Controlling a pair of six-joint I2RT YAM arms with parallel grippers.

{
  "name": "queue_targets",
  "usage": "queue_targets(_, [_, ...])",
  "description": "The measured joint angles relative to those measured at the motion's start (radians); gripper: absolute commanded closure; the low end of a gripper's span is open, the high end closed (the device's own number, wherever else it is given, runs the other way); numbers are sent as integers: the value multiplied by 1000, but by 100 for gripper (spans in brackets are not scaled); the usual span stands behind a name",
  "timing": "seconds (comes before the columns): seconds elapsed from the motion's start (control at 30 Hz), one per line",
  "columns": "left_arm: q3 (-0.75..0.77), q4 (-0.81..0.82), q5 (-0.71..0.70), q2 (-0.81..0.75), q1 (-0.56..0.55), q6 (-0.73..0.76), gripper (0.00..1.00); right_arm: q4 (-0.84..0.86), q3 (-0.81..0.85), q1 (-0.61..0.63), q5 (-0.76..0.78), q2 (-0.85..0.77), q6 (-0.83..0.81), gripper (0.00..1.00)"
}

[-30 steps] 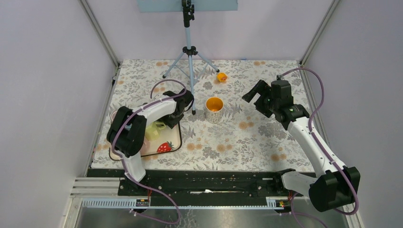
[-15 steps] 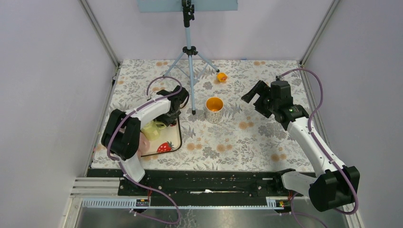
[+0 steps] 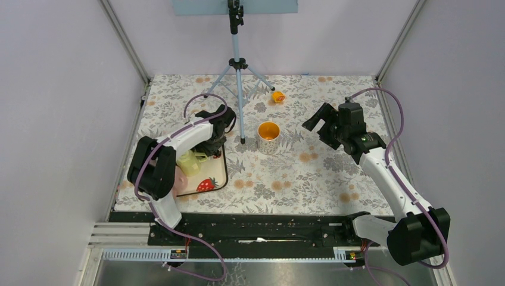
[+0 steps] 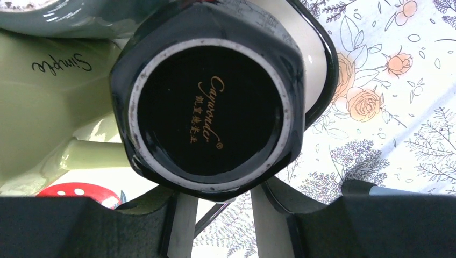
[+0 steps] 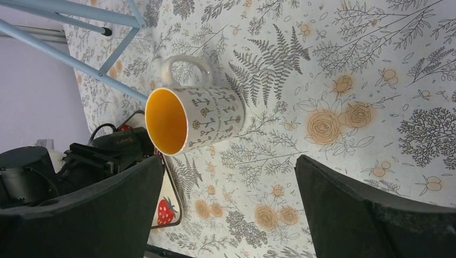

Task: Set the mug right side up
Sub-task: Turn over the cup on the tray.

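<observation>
A black mug (image 4: 209,107) stands upside down on the white tray (image 4: 322,70), its round base with gold lettering facing my left wrist camera. My left gripper (image 4: 223,226) hangs right over it, jaws apart, fingers (image 4: 182,226) at the mug's near edge with the tray's dark rim and tablecloth showing between them. In the top view the left gripper (image 3: 213,138) covers the black mug. A floral mug with an orange inside (image 3: 268,137) stands upright mid-table and also shows in the right wrist view (image 5: 199,118). My right gripper (image 3: 318,122) is open and empty, raised to its right.
A pale green mug (image 4: 48,107) and a grey-green one (image 4: 64,16) crowd the tray beside the black mug. The tray (image 3: 221,179) has a strawberry print. A blue tripod (image 3: 237,71) stands behind the floral mug. A small orange object (image 3: 278,96) lies at the back.
My left gripper has shifted only slightly left over the tray's far corner. The right arm has barely moved.
</observation>
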Motion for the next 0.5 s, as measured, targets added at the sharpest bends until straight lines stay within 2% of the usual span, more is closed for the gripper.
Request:
queue_targets(0.23, [0, 0, 4, 0, 10, 0, 59, 0, 0, 0, 0, 0, 0, 0])
queue_targets(0.33, [0, 1, 4, 4, 13, 0, 64, 0, -1, 0, 0, 0, 0, 0])
queue_targets(0.4, [0, 1, 5, 7, 15, 1, 74, -1, -4, 0, 1, -2, 0, 0])
queue_targets(0.5, [0, 5, 9, 8, 16, 5, 100, -2, -7, 0, 1, -8, 0, 0])
